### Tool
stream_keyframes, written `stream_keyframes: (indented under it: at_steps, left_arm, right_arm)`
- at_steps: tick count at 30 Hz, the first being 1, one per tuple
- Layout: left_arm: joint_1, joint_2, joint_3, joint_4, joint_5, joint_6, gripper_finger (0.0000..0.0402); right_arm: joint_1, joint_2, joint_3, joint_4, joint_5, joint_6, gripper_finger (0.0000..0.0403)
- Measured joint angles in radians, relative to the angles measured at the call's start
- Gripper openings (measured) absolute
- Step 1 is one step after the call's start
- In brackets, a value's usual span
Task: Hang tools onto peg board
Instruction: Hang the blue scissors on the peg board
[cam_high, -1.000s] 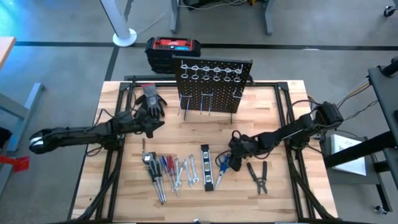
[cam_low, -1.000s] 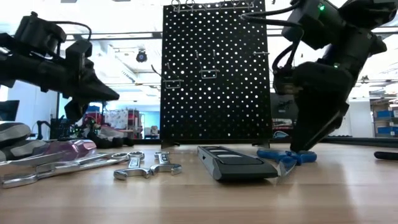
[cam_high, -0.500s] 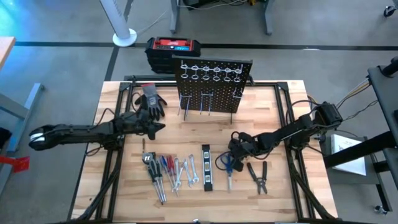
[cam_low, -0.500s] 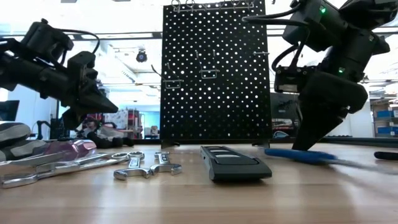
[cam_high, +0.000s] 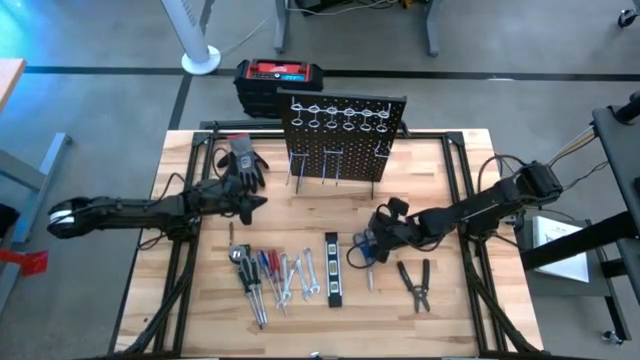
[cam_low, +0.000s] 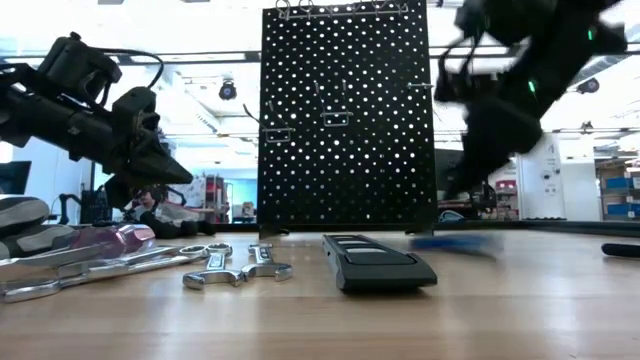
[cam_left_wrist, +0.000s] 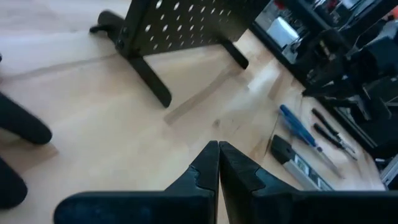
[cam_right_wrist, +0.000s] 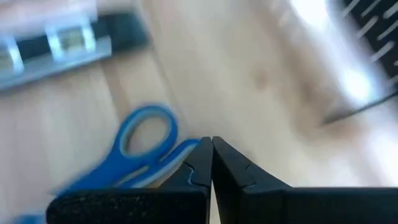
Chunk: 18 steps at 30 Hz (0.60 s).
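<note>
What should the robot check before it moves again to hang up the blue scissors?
1. Right gripper really holds the scissors: cannot tell; it is shut beside a handle loop.
2. Peg board stands upright: ok.
3. Ring hooks along its top are free: ok.
4. Left gripper is shut near the glove, away from the scissors: ok.

Both arms were dark, near black, built of slim tubular links with bulkier joint housings. The left arm (cam_high: 130, 212), at left of the high view, ended in a rounded pale-grey cap at its far left. Thin black cables looped along the right arm (cam_high: 480, 205), at right. Each wrist carried two dark, wedge-shaped tapering fingers (cam_left_wrist: 200, 174) with notched, stepped inner edges.
</note>
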Motion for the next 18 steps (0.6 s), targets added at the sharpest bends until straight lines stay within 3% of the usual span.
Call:
stream_keyframes:
  at_steps: [4,8,13,18]
  left_arm:
    - [0.0,0.031,0.0,0.135,-0.002,0.011,0.0]
    - [-0.002,0.071,0.012,0.225,0.03,0.027,0.0]
    - [-0.002,0.13,0.043,0.227,0.006,0.084,0.0014]
    - [-0.002,0.209,0.063,0.228,-0.017,0.114,0.0039]
  right_arm:
    - [0.022,-0.015,0.065,-0.01,0.134,-0.075,0.0003]
    - [0.018,-0.016,0.09,-0.021,0.109,-0.081,0.0002]
    - [0.015,-0.027,0.094,-0.081,0.044,0.122,0.0015]
    - [0.014,-0.007,0.083,-0.12,-0.094,0.418,0.0087]
